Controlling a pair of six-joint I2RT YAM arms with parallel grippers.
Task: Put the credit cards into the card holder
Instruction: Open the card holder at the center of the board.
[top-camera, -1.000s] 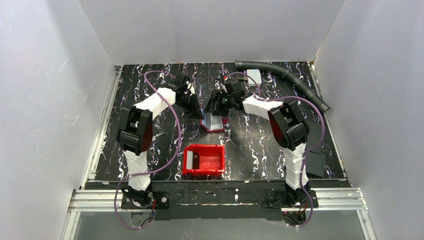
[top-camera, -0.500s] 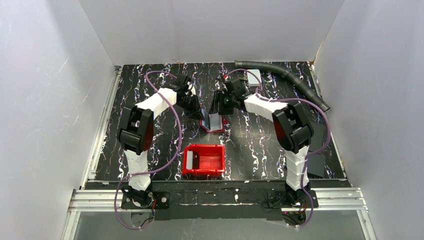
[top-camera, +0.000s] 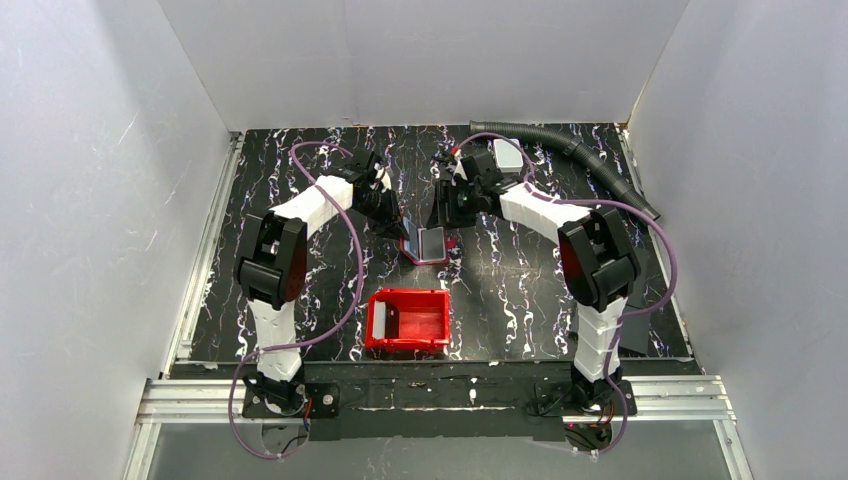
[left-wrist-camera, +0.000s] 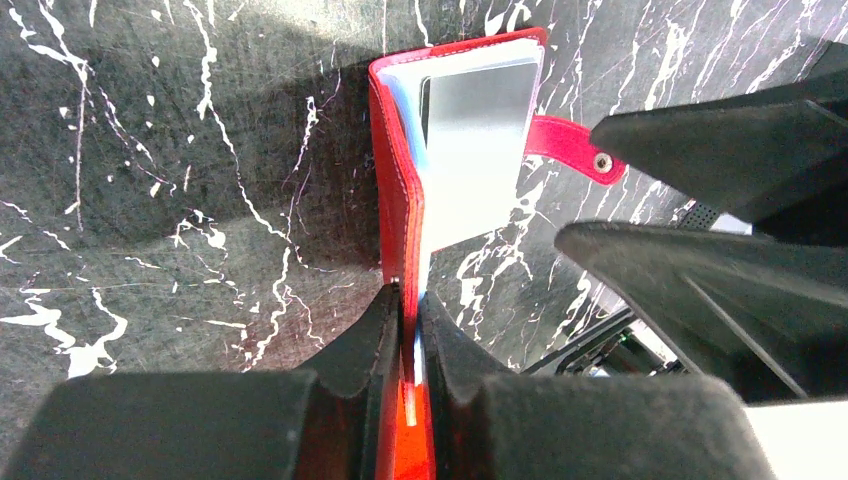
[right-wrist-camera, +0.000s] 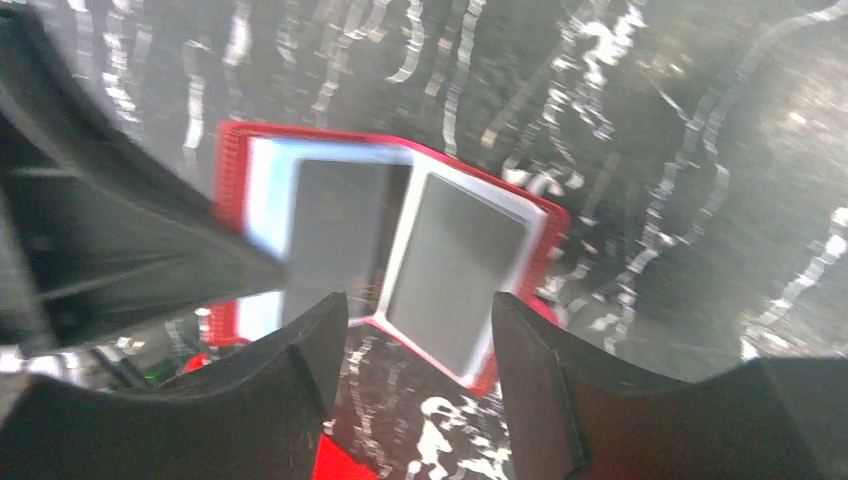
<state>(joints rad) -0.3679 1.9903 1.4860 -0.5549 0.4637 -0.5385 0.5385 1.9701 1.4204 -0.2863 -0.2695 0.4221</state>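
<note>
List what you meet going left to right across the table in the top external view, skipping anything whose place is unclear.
left gripper → card holder → white block → black sheets

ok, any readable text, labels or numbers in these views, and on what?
None readable in any view.
Pale grey cards in the small dark red folding card holder: faces look blank; right wrist view is blurred.
Bright red plastic bin: no marking visible.
White boxy block: too small to tell.
</note>
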